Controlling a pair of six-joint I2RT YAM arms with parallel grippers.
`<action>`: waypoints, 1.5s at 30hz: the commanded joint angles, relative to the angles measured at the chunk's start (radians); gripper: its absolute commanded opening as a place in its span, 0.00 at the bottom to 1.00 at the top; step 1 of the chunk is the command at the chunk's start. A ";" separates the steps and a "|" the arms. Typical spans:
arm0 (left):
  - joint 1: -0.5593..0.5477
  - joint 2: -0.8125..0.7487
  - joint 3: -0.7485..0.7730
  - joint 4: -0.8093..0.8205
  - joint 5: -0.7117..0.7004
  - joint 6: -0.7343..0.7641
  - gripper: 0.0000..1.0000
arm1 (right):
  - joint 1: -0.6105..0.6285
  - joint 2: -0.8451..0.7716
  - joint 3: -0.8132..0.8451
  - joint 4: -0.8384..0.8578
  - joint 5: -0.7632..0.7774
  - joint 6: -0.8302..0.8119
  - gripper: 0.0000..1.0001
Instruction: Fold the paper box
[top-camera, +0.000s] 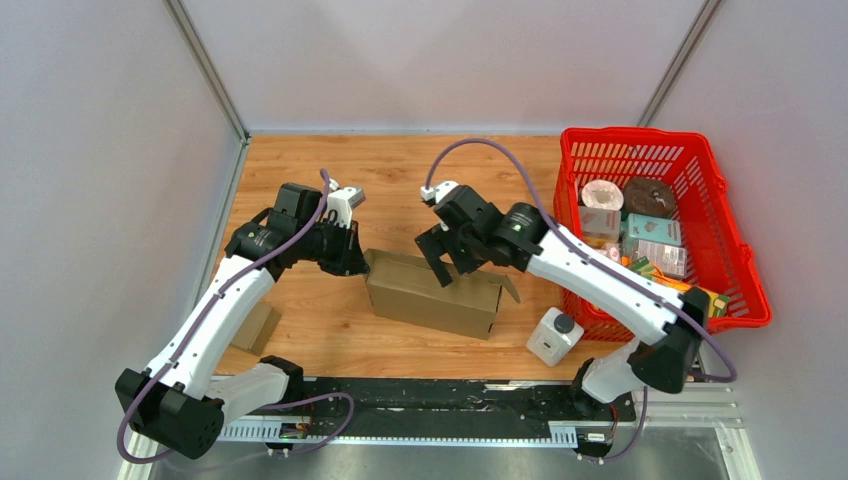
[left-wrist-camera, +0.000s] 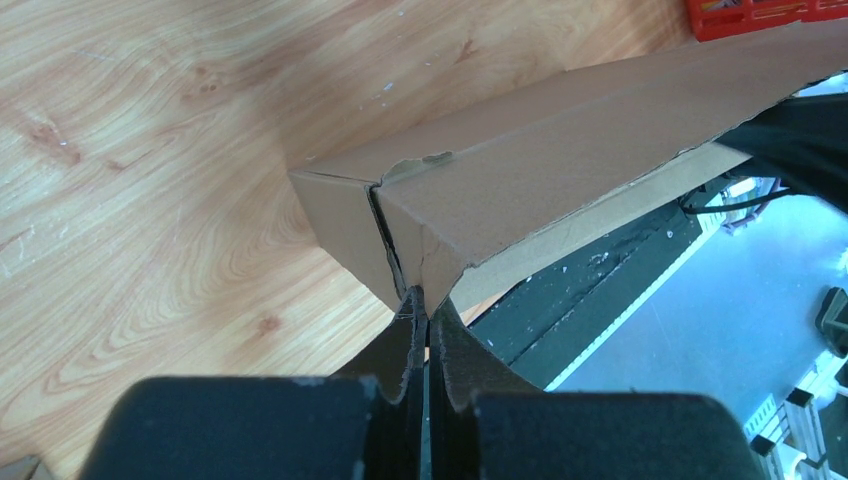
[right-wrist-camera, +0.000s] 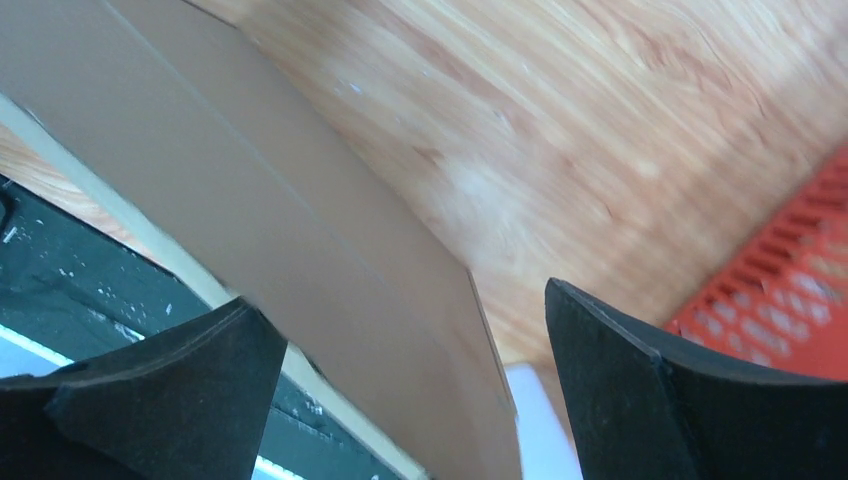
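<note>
With the left pincer (left-wrist-camera: 420, 300) pinching the paper box (top-camera: 430, 292) by its corner, I'd move the wide-open right pincer (top-camera: 450, 260) to the box's right end and close it on the flap there.

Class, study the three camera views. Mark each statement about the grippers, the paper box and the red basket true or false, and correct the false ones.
1. The right gripper is open, above the paper box. True.
2. The left gripper is wide open, clear of the box. False: it is shut on a corner at the box's left end.
3. The red basket is empty. False: it holds several packaged items.
4. A white bottle with a dark cap stands near the box's right end. True.
5. The paper box sits inside the basket. False: it lies on the wooden table.
</note>
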 joint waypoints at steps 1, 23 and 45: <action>-0.006 0.003 -0.010 -0.036 0.022 -0.005 0.00 | -0.014 -0.195 -0.070 -0.181 0.124 0.137 1.00; -0.006 -0.011 -0.034 -0.013 0.037 -0.035 0.00 | -0.058 -0.334 -0.187 -0.090 -0.134 0.352 0.00; -0.006 -0.052 -0.100 0.049 0.057 -0.089 0.00 | -0.040 -0.262 -0.225 -0.043 0.031 0.625 0.00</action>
